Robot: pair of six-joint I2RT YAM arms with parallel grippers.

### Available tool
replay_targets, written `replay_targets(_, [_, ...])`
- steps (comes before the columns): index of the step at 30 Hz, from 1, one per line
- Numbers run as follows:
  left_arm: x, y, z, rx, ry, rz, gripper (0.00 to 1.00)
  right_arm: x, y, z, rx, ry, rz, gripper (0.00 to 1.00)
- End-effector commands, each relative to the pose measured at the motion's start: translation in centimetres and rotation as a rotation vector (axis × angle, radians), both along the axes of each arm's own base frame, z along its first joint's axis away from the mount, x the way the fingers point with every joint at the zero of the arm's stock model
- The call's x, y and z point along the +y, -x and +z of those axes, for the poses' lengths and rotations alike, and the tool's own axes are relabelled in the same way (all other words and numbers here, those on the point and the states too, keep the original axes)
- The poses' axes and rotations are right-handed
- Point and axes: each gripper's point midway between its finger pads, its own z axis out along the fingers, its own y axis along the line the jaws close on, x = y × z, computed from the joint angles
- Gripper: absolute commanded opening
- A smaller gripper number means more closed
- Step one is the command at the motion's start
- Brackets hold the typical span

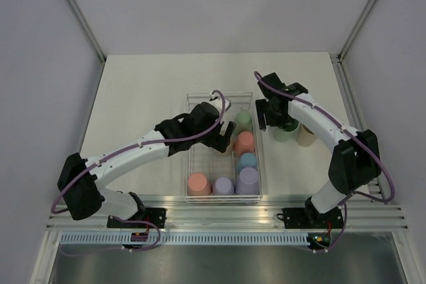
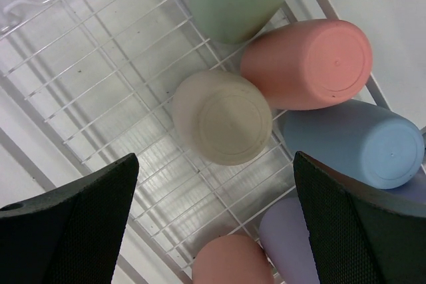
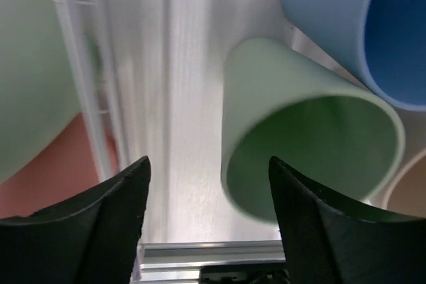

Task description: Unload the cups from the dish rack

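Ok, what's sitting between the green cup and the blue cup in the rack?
A salmon cup, upside down, stands between the green cup and the blue cup in the dish rack. The top view shows the line; the left wrist view confirms it.

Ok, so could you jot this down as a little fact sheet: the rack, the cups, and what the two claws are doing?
Rack: white wire dish rack, mid-table
Cups in rack: seven, bottoms up
Cups taken out: green cup, blue cup and tan cup, mouths up, to the right of the rack
Left gripper: open, poised over the beige cup in the rack
Right gripper: open, beside the green cup, not clamping it
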Motion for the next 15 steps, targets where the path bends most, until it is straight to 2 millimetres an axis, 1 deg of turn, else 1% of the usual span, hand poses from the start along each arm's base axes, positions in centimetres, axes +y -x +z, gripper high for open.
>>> replay_targets(1, [-1.7, -0.2, 1.6, -0.055, 0.005, -0.072, 1.00, 2.4, -1.3, 7.3, -0.184, -0.183, 0.036, 0.78])
replay_targets(2, [-1.8, -0.2, 1.3, -0.057, -0.007, -0.072, 1.00, 2.7, -1.2, 8.3, -0.206, -0.213, 0.044, 0.80])
replay_targets(3, [-2.0, -0.1, 1.2, -0.061, -0.014, -0.076, 1.00, 2.9, -1.3, 9.4, -0.233, -0.231, 0.048, 0.84])
replay_targets(5, [-2.2, -0.2, 0.7, -0.060, -0.034, -0.076, 1.00, 3.5, -1.0, 12.1, -0.292, -0.296, 0.066, 0.89])
replay_targets(6, [-2.3, -0.4, 0.6, -0.066, -0.044, -0.070, 1.00, 3.5, -0.7, 13.4, -0.324, -0.319, 0.068, 0.91])
replay_targets(9, [-2.4, -1.1, -0.1, -0.073, -0.080, -0.056, 1.00, 4.3, -0.1, 16.0, -0.375, -0.395, 0.100, 0.96])
replay_targets(10, [-2.4, -1.3, -0.8, -0.069, -0.103, -0.055, 1.00, 4.5, 0.0, 16.5, -0.384, -0.412, 0.109, 0.97])
replay_targets(13, [-2.3, -2.0, -1.3, -0.083, -0.133, -0.039, 1.00, 5.0, 0.7, 17.6, -0.403, -0.461, 0.135, 0.98])
replay_targets(14, [-2.3, -2.3, -1.9, -0.083, -0.156, -0.032, 1.00, 5.2, 0.8, 17.9, -0.413, -0.475, 0.143, 0.98])
replay_targets(15, [-2.4, -2.5, -2.0, -0.087, -0.162, -0.030, 1.00, 5.2, 1.1, 18.3, -0.421, -0.486, 0.148, 0.98])
